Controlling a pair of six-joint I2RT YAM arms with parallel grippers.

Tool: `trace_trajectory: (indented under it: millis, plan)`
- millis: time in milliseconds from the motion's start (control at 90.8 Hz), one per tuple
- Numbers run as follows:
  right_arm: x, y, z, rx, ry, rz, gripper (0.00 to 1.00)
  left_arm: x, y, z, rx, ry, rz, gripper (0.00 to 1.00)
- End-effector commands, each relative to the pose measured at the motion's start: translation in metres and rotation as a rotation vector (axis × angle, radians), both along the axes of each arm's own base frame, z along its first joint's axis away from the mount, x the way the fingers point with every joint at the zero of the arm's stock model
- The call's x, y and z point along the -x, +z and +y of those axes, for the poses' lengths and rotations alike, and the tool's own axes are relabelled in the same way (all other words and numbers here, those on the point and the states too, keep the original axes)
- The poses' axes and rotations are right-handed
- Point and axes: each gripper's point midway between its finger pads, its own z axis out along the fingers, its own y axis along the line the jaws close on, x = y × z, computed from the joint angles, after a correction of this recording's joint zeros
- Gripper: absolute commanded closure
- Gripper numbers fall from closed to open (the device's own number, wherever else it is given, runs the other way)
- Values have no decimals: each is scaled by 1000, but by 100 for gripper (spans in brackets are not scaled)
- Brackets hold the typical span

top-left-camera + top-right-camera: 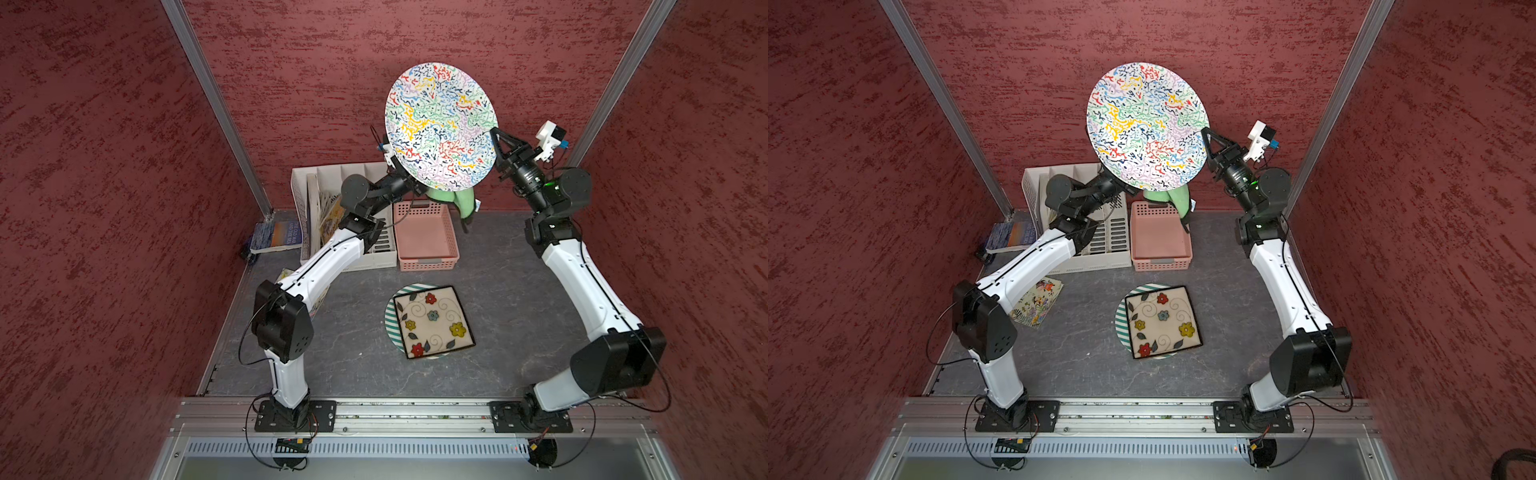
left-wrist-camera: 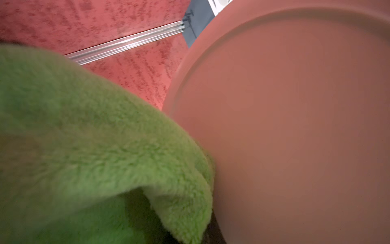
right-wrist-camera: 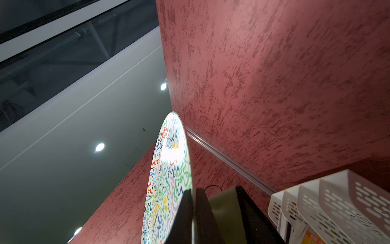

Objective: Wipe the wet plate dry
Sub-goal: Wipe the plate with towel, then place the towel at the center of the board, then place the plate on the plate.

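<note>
Multicoloured plate (image 1: 440, 124), stiff, likely slick and breakable, best pinched at its rim; right gripper (image 1: 495, 135) clamps there; left gripper, hidden, seemingly grips cloth (image 1: 461, 201).

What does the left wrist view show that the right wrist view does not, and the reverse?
Only the left wrist view: the plain underside of the plate, with the fuzzy green cloth seen close up beside it. Only the right wrist view: the plate's patterned face, the right pincer shut on its rim, and ceiling lights. Both: the plate, the red wall and a metal rail. A dim olive patch beside the pincer may be the cloth; I cannot tell.
</note>
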Motion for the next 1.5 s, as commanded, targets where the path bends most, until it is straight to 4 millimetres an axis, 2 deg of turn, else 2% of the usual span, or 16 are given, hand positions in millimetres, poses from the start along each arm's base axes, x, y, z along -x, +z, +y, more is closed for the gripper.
trace_trajectory:
  millis: [0,55,121,242,297,419,507,584,661,804,1014,1091,1190,1267,1355,1487]
  plan:
    - [1,-20,-37,18,-137,76,100,11,13,56,8,111,-71,100]
    - [15,-31,-41,55,-152,99,100,14,6,82,-42,178,-67,100]
    - [27,-57,-42,120,-171,158,100,12,-6,111,-121,261,-39,100]
    - [56,-116,-37,285,-178,269,100,11,-35,163,-341,431,33,100]
    - [74,-145,-30,402,-150,295,100,15,-48,177,-467,493,45,100]
    - [113,-207,-9,641,-17,322,100,18,-78,190,-687,547,68,100]
    - [137,-241,1,753,73,319,100,18,-95,190,-726,539,85,100]
    - [148,-270,8,829,133,343,100,17,-108,191,-730,537,111,100]
    - [151,-300,12,872,165,398,100,17,-120,191,-743,531,132,100]
    - [152,-342,27,938,206,429,100,19,-144,192,-792,515,167,100]
    - [144,-404,41,1010,220,514,100,28,-198,194,-889,487,241,100]
    - [140,-431,38,1019,185,576,100,32,-220,193,-939,478,271,100]
    - [134,-463,22,1033,98,685,100,38,-253,197,-1055,504,335,100]
    - [133,-480,12,1052,53,753,84,46,-287,204,-1168,527,430,100]
    - [132,-490,2,1073,13,796,72,57,-325,203,-1247,520,491,100]
    - [124,-475,-2,1078,-42,761,51,66,-377,188,-1295,451,538,98]
